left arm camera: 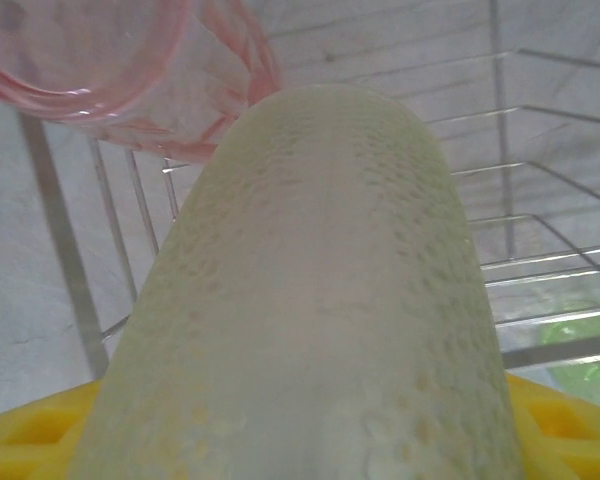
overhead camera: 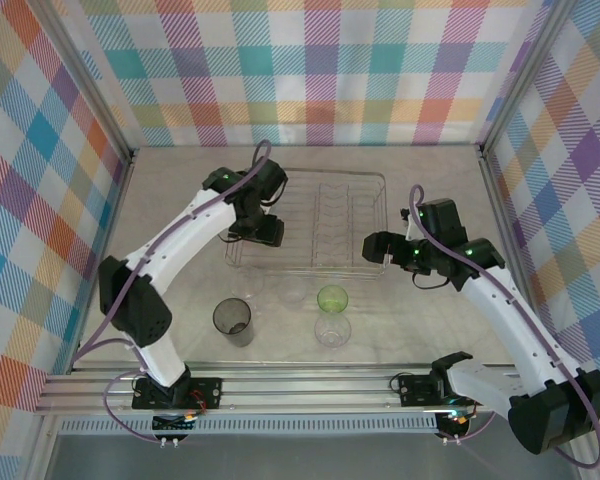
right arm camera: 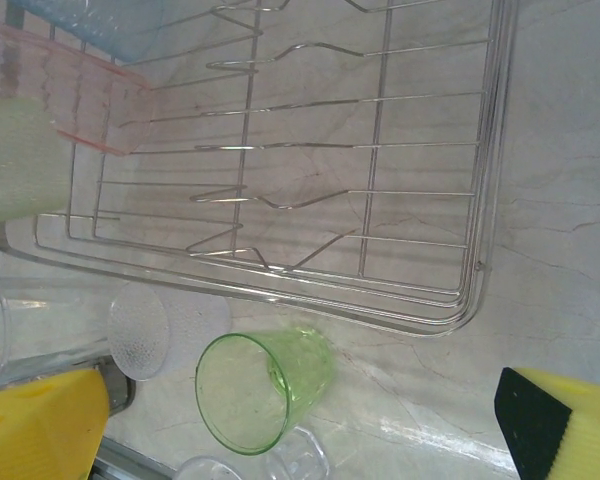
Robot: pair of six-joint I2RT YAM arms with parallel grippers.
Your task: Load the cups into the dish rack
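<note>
My left gripper (overhead camera: 258,228) hangs over the left end of the dish rack (overhead camera: 372,182), shut on a pale yellow-green cup (left arm camera: 320,300) that sits between its yellow pads (left arm camera: 25,432). A pink cup (left arm camera: 110,70) lies in the rack just beyond it, and the right wrist view also shows a blue cup (right arm camera: 95,18) there. My right gripper (overhead camera: 373,245) stands open by the rack's front right corner, above a green cup (right arm camera: 265,385) that is upright on the table. A smoky grey cup (overhead camera: 232,320) and a clear cup (overhead camera: 332,330) stand nearer the arms.
Another textured clear cup (right arm camera: 165,330) sits against the rack's front rim (right arm camera: 280,290), beside a taller clear one (right arm camera: 0,330). The rack's plate dividers (overhead camera: 335,215) fill its middle. Checked walls close in the table on three sides.
</note>
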